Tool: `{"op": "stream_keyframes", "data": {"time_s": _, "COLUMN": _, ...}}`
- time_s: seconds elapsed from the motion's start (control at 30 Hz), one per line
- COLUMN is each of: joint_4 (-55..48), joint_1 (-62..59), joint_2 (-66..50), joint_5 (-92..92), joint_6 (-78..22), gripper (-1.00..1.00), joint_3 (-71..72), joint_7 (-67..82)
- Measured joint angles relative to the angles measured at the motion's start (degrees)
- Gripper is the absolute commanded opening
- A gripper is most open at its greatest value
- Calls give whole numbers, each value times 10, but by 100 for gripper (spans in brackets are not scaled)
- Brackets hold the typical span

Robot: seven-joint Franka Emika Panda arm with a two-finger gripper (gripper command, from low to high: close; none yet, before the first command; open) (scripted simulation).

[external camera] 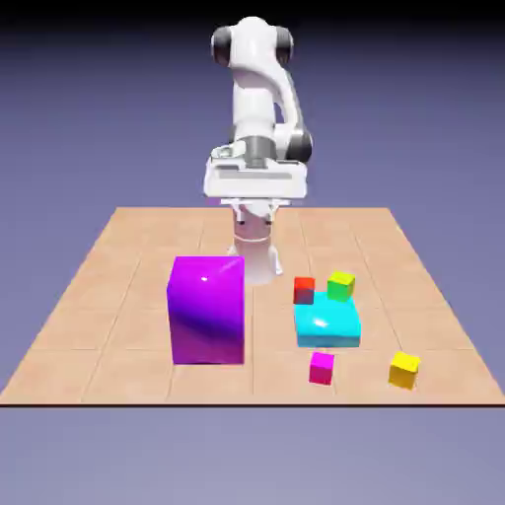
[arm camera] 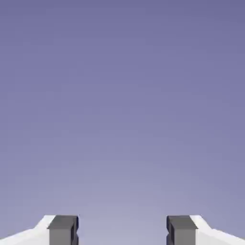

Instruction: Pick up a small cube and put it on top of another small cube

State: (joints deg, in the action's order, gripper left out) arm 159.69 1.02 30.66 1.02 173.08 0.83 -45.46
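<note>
At the exterior view's left we see a large purple block (external camera: 207,310) standing on the tiled table (external camera: 89,325). Behind it the white arm (external camera: 258,99) rises, its gripper (arm camera: 122,232) held high above the table; in the hand view the fingers (arm camera: 62,229) stand wide apart with only the blue-violet backdrop between them. Further right, the small red cube (external camera: 304,290) and a lime-green cube (external camera: 341,286) sit on the back part of a flat cyan block (external camera: 327,324). A magenta cube (external camera: 322,367) lies in front, and the small yellow cube (external camera: 403,370) rests farthest right, near the table's front edge.
</note>
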Motion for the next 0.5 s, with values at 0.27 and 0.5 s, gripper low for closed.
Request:
{"op": "stream_keyframes", "data": {"time_s": 0.27, "joint_4": -87, "joint_1": 22, "joint_2": -133, "joint_5": 68, "joint_6": -62, "gripper": 0, "joint_3": 55, "joint_7": -199}}
{"op": "stream_keyframes", "data": {"time_s": 0.5, "joint_4": -164, "joint_1": 42, "joint_2": -249, "joint_5": 127, "joint_6": -115, "gripper": 0, "joint_3": 104, "joint_7": -374}}
